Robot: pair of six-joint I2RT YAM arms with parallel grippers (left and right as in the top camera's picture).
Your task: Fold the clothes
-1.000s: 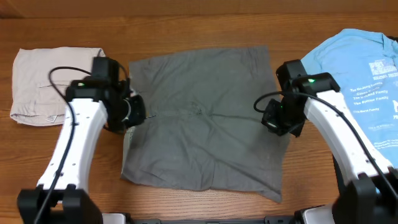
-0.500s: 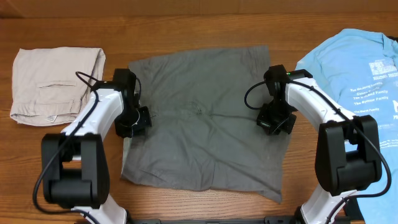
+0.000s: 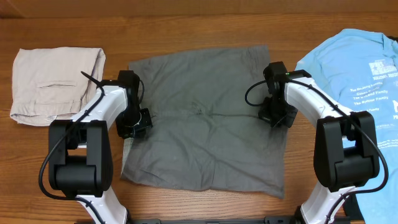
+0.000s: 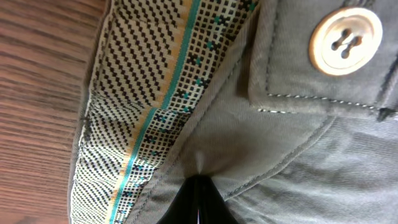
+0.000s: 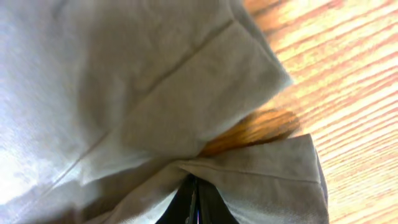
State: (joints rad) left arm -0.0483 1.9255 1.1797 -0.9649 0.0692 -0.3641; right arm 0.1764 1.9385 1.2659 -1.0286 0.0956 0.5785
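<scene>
Shorts (image 3: 205, 124), dark grey, lie spread flat at the centre of the tabletop (image 3: 186, 25), no fold yet visible. The left gripper (image 3: 138, 122) is clenched on the waistband (image 4: 143, 124), the right gripper (image 3: 274, 117) pinched shut on the leg hem (image 5: 249, 168) opposite, both low against the cloth. Judging by this, the first fold is only being set up; every fold is left to make.

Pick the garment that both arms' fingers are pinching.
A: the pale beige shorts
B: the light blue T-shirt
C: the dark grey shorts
C: the left gripper and the right gripper each show grey cloth puckered into their fingers, at opposite side edges of the dark grey shorts.
</scene>
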